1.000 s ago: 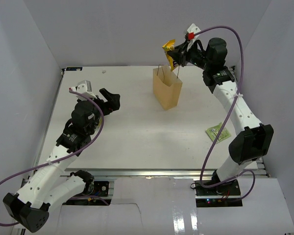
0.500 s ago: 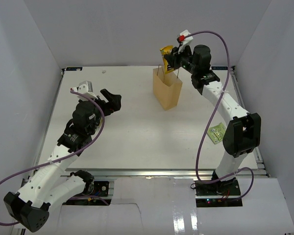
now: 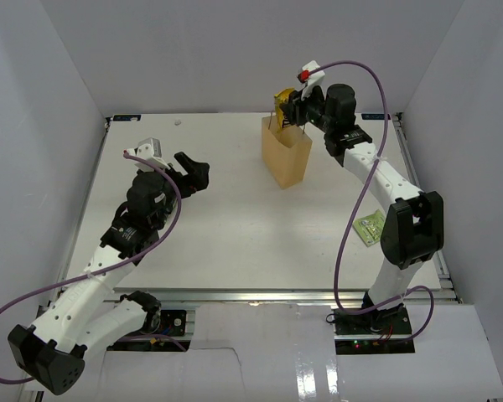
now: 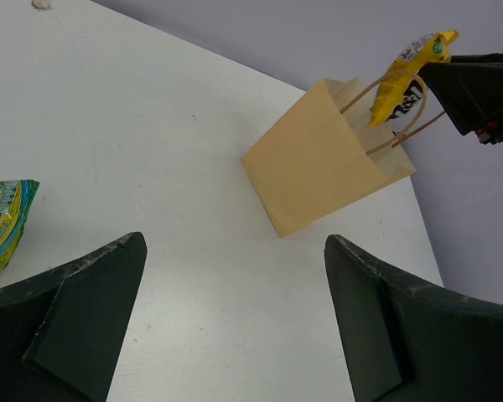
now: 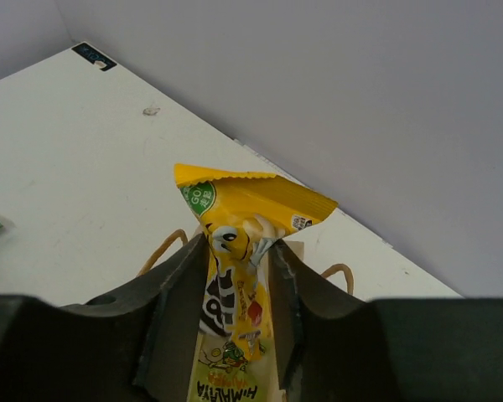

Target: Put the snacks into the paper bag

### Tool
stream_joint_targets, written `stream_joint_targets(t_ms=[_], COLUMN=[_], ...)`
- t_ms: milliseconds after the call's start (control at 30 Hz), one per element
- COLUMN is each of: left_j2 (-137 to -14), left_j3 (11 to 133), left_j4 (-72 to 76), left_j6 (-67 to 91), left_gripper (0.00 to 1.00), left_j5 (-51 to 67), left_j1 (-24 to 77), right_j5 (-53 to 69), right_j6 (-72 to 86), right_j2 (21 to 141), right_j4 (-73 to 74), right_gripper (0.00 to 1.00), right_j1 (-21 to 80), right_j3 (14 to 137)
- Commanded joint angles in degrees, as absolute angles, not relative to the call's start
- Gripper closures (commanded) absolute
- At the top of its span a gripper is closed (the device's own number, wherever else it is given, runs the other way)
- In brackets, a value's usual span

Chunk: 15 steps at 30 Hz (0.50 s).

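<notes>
Right gripper (image 5: 237,293), opening to let go of the yellow packet (image 5: 243,205), had swung leftward and down to just over the bag (image 3: 285,157) at upper centre, so dropping it in looked imminent.

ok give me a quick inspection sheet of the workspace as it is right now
surface: white table, flat, no spills seen
job's things: paper bag upright at the far middle; yellow packet above the bag's mouth, between the handles; green-and-white packet lying flat near the right arm; another printed packet at the edge of the left wrist view, partly cut off
clutter: one small speck near the far edge
hands: right hand opening to let go of the yellow packet; left hand open, holding nothing, away from the bag
cables: purple cable looped along each arm, clear of the bag
surroundings: plain white walls on three sides
</notes>
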State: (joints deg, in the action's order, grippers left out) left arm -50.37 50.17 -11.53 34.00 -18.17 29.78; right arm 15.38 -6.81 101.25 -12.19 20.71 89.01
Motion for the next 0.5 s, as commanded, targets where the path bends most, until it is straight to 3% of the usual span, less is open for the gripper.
stream_joint_targets(t_ms=[0, 300, 467], left_j2=[-49.92, -49.83, -49.05], left_j3=[49.92, 49.40, 48.70], left_j4=[-10.55, -10.28, -11.16], left_j6=[34.45, 34.45, 34.54], left_gripper=[0.02, 0.02, 0.02], left_j5=[-17.58, -17.75, -18.45], left_j1=[29.62, 29.62, 29.62], right_j5=[16.08, 19.68, 31.18], right_j6=[-8.17, -9.05, -19.32], right_j2=[100.72, 96.95, 90.81], right_j4=[-15.12, -11.35, -0.99], right_gripper=[0.57, 0.45, 0.25], right_j1=[20.74, 20.74, 18.73], right_j3=[88.94, 89.30, 87.37])
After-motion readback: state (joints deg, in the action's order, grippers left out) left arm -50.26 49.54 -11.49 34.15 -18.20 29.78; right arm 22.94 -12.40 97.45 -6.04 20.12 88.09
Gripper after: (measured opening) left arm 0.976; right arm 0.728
